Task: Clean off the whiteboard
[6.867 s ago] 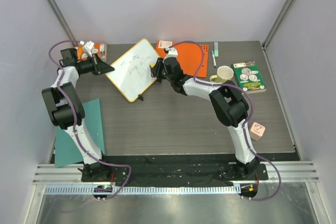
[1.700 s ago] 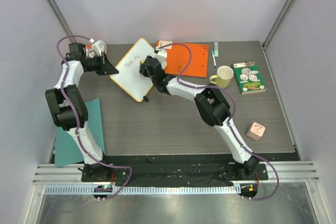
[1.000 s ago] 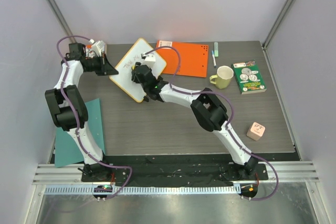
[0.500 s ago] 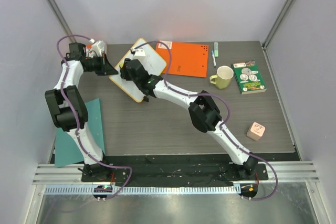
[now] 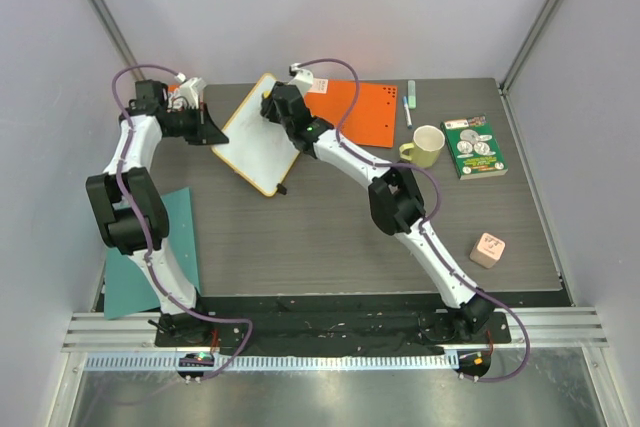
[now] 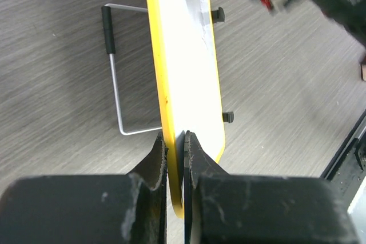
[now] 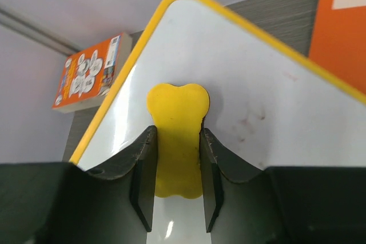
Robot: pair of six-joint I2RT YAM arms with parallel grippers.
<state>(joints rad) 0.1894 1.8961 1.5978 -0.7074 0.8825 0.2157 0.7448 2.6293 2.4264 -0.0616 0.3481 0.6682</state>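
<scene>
The left pincer [image 6: 174, 141] is clamped tight on the yellow edge of the whiteboard [image 5: 252, 145] and holds it steady. The board sits at the far left of the table [image 5: 330, 232], its long side running from that pincer up to the far corner. The right pincer [image 7: 176, 134] squeezes a yellow eraser [image 7: 176, 104], pressed on the board near that far corner. The rest of the board lies nearer than the eraser, so I think the wipe should come back this way.

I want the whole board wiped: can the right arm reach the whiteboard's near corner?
Probably yes: the right tool, shut on the yellow eraser, sits at the whiteboard's far corner; its face is unobstructed, and the left tool clamps only one edge.
</scene>
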